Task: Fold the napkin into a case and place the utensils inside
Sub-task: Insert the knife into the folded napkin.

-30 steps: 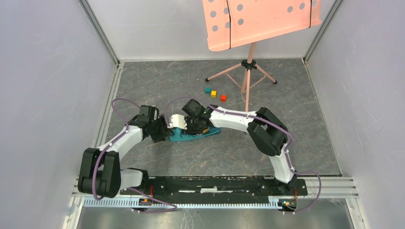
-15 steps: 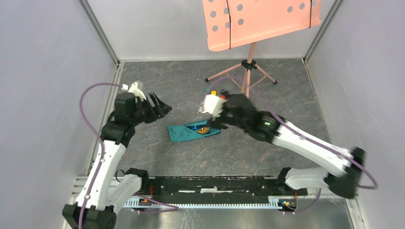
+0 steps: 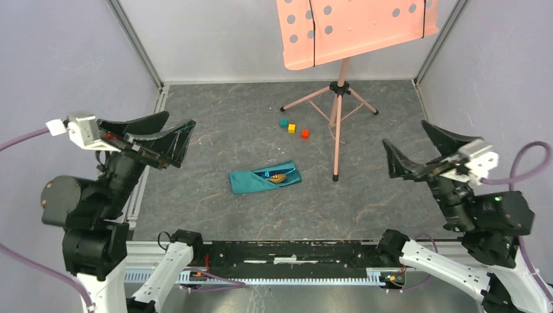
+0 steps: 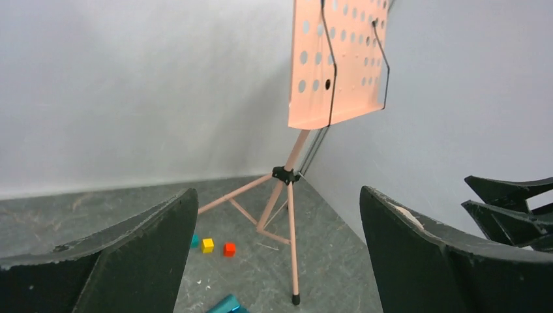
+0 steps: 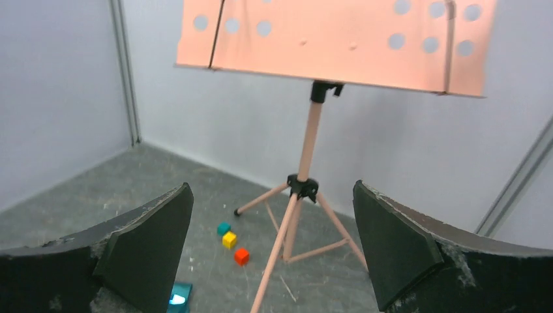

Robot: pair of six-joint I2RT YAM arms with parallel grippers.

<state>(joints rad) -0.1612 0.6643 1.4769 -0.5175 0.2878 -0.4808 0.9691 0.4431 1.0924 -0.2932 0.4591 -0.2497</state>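
Observation:
The napkin (image 3: 255, 182) lies folded into a slim teal case in the middle of the floor. The utensils show in its opening, towards the right end: a thin blue piece (image 3: 269, 173) and a golden-brown spoon bowl (image 3: 279, 177). My left gripper (image 3: 180, 119) is raised high at the left, open and empty, well away from the case. My right gripper (image 3: 404, 132) is raised at the right, likewise open and empty. Only a teal corner of the napkin (image 4: 225, 305) shows in the left wrist view, and a corner (image 5: 179, 297) in the right wrist view.
A pink music stand (image 3: 337, 104) stands at the back, with one leg tip (image 3: 335, 177) landing just right of the case. Teal (image 3: 283, 122), yellow (image 3: 291, 128) and red (image 3: 304, 134) cubes lie behind the case. Grey walls enclose the floor.
Both arms have pulled away from the napkin, lifting up and back to their own sides, and both grippers have opened wide. The case stays on the floor with the utensils in it.

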